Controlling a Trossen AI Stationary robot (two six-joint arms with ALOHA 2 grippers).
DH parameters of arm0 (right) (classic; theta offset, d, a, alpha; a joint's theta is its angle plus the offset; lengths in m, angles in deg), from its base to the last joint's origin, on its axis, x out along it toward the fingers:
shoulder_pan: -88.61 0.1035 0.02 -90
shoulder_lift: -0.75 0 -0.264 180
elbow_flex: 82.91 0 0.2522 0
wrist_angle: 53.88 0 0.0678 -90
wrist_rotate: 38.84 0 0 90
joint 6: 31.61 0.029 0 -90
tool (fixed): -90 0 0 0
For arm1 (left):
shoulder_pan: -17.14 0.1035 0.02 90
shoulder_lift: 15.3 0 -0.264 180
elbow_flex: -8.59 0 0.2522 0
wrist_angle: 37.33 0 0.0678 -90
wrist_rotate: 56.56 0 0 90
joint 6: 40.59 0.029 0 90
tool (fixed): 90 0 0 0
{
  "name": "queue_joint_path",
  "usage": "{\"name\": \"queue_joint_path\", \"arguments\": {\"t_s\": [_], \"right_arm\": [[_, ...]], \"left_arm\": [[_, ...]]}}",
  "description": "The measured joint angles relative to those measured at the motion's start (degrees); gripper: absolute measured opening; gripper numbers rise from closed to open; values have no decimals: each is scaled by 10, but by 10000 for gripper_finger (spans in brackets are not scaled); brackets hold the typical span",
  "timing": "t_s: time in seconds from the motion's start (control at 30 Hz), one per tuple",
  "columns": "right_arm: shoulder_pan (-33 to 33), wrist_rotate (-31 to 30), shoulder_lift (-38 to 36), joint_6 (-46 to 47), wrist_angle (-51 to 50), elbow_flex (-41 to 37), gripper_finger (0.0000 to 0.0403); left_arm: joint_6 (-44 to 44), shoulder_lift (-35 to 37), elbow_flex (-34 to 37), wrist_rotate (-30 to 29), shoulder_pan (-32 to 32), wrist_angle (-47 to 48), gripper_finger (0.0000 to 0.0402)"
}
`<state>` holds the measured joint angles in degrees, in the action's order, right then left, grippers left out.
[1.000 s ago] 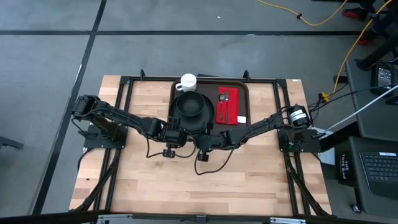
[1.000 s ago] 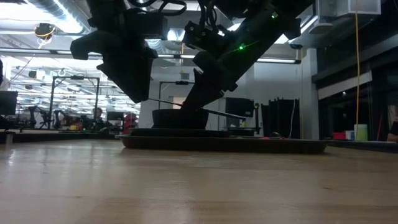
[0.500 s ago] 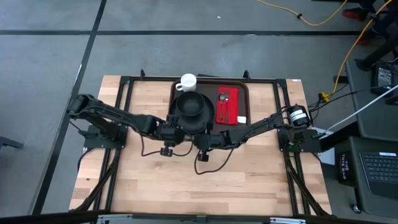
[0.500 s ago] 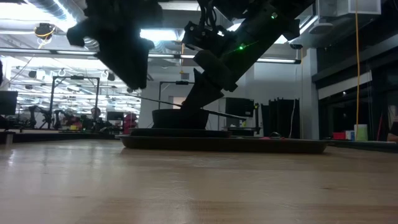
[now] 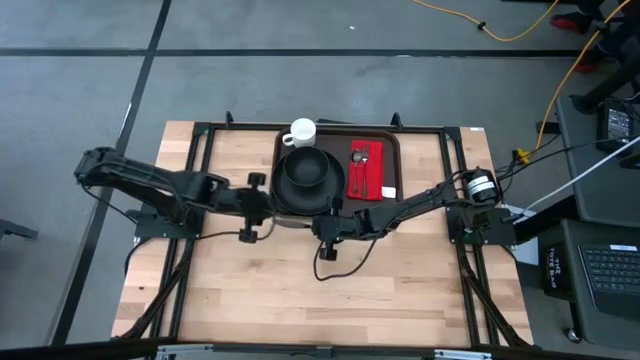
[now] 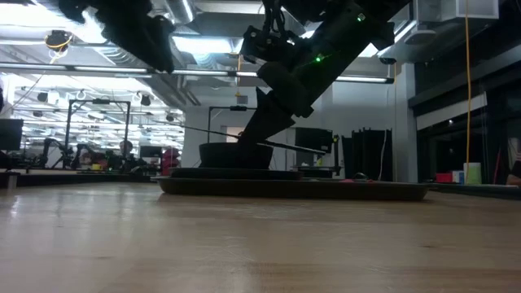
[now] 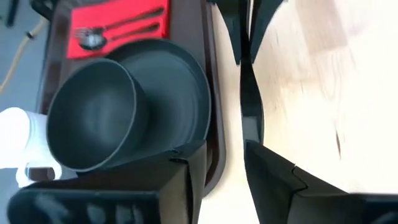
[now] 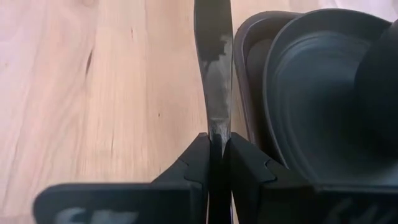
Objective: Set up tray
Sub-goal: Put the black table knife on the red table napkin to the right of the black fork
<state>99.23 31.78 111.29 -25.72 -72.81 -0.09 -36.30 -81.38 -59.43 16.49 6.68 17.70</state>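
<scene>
Right gripper (image 8: 216,152) is seen closed on a thin dark knife (image 8: 212,68), the blade pinched between its fingers and held out over the wooden table (image 5: 300,290), just beside the near rim of the tray (image 5: 390,145). Left gripper (image 7: 224,168) is seen with fingers parted and nothing between them, raised above the table near the tray's near-left corner. Dark brown tray is placed at the far middle of the table, lying flat. On the tray a round black plate (image 5: 283,195) is set, with a black bowl (image 5: 305,170) on it; a white mug (image 5: 301,131) is seen at the tray's far-left corner, touching or just beside the bowl, cannot be told which. A red napkin (image 5: 365,175) is laid on the tray's right part, with cutlery (image 5: 360,160) on top; exact pieces cannot be told. In the low view the tray (image 6: 293,189) is seen flat on the table.
</scene>
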Motion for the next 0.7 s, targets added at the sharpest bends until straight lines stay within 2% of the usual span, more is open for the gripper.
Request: {"name": "queue_joint_path", "arguments": {"t_s": [0.37,0.57,0.7], "right_arm": [[-4,-9,-35,0,-20,0,44],[-8,-11,-37,0,-26,0,44],[-7,-22,-37,15,-35,0,44]], "left_arm": [[18,200,190,4,0,-177,63],[34,280,283,58,1,-306,57],[25,317,319,78,1,-340,56]]}}
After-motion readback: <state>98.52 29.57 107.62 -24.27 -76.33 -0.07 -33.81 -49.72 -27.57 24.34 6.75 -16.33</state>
